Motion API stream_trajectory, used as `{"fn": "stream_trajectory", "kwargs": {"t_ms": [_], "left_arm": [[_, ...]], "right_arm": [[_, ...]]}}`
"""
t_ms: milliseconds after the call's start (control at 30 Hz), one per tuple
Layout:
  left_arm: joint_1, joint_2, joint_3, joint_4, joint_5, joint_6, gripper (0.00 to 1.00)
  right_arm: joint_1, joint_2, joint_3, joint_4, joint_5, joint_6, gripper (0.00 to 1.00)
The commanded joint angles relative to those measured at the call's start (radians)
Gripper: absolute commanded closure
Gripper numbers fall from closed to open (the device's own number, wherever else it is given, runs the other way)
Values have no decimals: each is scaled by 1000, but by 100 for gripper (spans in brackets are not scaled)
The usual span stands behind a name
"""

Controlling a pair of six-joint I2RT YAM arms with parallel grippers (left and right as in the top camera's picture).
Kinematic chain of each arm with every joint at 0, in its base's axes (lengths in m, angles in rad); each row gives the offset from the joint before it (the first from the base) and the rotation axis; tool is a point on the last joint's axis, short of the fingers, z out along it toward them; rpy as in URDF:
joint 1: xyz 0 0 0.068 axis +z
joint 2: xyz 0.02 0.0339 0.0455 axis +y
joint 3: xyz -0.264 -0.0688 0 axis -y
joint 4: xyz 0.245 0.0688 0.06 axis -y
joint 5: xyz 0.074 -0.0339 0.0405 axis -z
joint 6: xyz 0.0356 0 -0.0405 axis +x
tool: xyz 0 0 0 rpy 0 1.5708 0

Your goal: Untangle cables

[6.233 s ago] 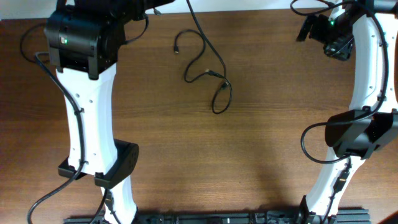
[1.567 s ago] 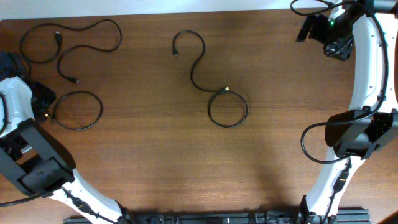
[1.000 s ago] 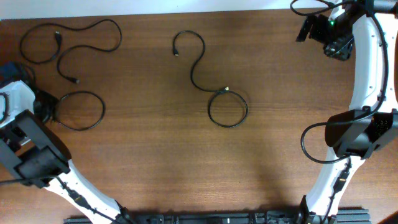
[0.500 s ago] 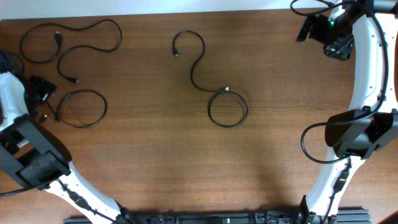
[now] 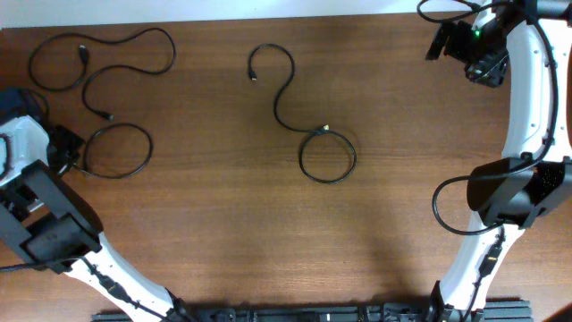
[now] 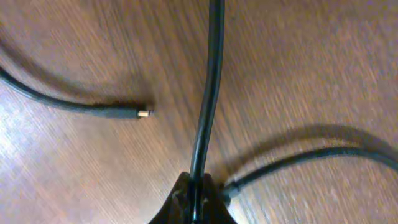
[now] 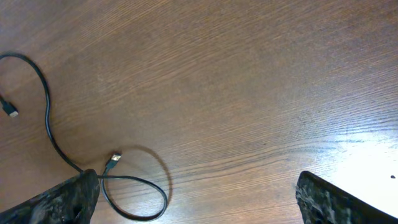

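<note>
One black cable (image 5: 170,54) curves across the top left with both plug ends free. A second cable forms a loop (image 5: 149,150) below it. My left gripper (image 5: 64,148) is at the loop's left side, shut on this cable (image 6: 208,93) just above the wood; a plug end (image 6: 144,113) lies beside it. A third cable (image 5: 275,105) lies apart in the middle as an S ending in a loop, also in the right wrist view (image 7: 48,118). My right gripper (image 5: 456,40) is open and empty, high at the top right (image 7: 199,208).
Brown wooden table (image 5: 232,233). The left arm's white link (image 5: 54,224) lies along the left edge, and the right arm (image 5: 523,134) runs down the right edge. The table's far edge (image 5: 357,13) is at the top.
The left arm swung from the top centre to the left edge, and the tangled cables now lie apart. In the last second the left gripper shifted slightly, dragging the loop with it. The right arm stayed still.
</note>
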State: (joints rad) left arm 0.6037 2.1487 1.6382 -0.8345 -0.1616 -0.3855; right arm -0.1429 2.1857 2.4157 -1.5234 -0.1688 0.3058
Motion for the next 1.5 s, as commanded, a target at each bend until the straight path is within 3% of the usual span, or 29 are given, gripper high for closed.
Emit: {"fn": "stream_trajectory", "kwargs": {"t_ms": [0,167,233,300,400,433,467,567,633,733,800,900,967,1067,1133,1200,1300,1467], "left_arm": [[8,-19,-92,95,-31,-2,100],[8,-19,-164,224,-30,5,100],[7,-19,-161,256,-16,97,99],[6,-20,-127,237,-19,153,52],[6,-41,-33,142,-19,152,29],[6,-55,2,104,-19,152,5],[6,-75,43,64,-18,152,1],[6,-143,109,3,50,151,1],[6,-209,116,15,293,151,1],[-13,-237,115,45,787,107,1],[-79,-233,114,22,854,112,1],[-244,-232,114,-17,844,180,1],[-388,-232,114,-12,761,178,1],[-605,-232,114,-12,505,177,1],[-785,-227,114,-12,215,94,1],[-926,-192,114,26,61,34,0],[-1019,-108,114,86,34,6,2],[-1048,27,114,101,16,-56,10]], "right_arm": [[-2,0,-3,-1,12,-10,2],[-2,0,-3,-1,12,-11,2],[-2,0,-3,-1,12,-10,2],[-2,0,-3,-1,12,-11,2],[-2,0,-3,-1,12,-10,2],[-2,0,-3,-1,12,-10,2],[-2,0,-3,-1,12,-11,2],[-2,0,-3,-1,12,-11,2],[-2,0,-3,-1,12,-10,2],[-2,0,-3,-1,12,-11,2],[-2,0,-3,-1,12,-10,2],[-2,0,-3,-1,12,-11,2],[-2,0,-3,-1,12,-10,2],[-2,0,-3,-1,12,-10,2],[-2,0,-3,-1,12,-11,2],[-2,0,-3,-1,12,-10,2],[-2,0,-3,-1,12,-11,2],[-2,0,-3,-1,12,-11,2]]}}
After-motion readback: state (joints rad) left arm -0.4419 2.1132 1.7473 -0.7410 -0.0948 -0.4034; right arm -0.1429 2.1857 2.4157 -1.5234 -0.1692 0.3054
